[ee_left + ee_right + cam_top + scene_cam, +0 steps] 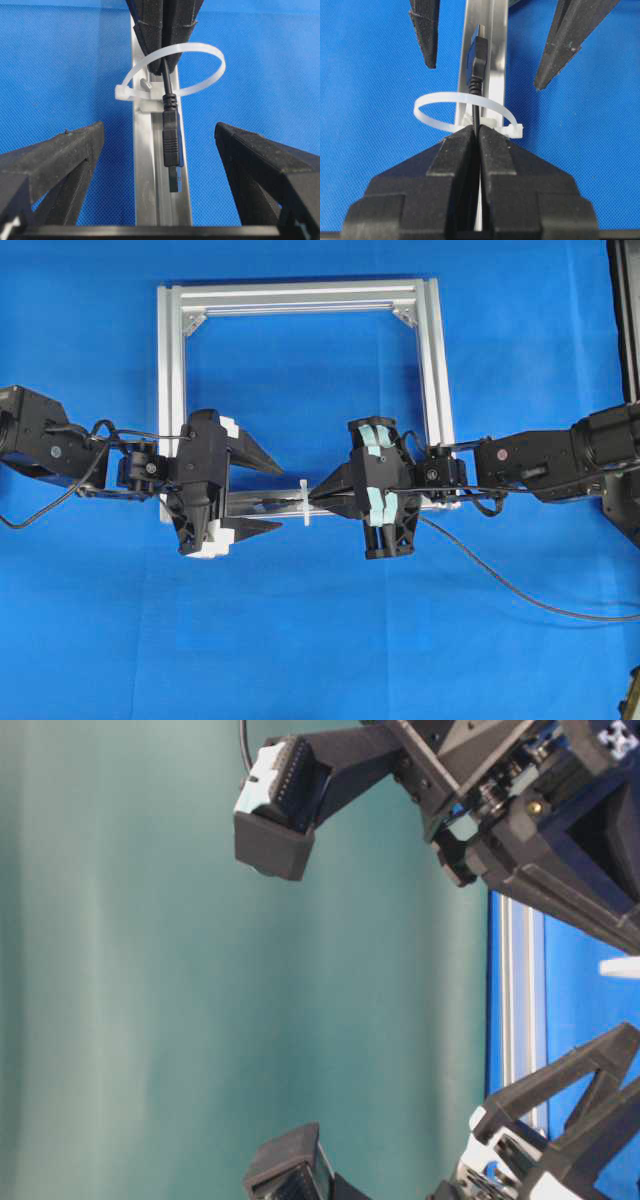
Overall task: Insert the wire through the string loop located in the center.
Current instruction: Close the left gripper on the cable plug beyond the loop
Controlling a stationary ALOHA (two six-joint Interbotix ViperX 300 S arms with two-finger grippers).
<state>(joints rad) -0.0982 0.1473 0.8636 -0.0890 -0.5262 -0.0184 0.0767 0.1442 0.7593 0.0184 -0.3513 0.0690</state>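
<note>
Poking through one white string loop (172, 70), one black wire (170, 135) with metal-tipped plug, right gripper (476, 132) clamped on it, left gripper (160, 145) spread wide beyond the loop.

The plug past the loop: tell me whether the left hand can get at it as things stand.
Probably yes. The plug pokes through the string loop toward the open left hand, lying between its fingers with nothing between; the right hand pinches the wire behind.

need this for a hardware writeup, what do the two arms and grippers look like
Both arms are black, blocky and jointed, with thin black cables looping along them. The left gripper has long tapering black fingers and white blocks on its body. The right gripper has the same wedge-shaped black fingers, with pale teal tape strips across its housing.
</note>
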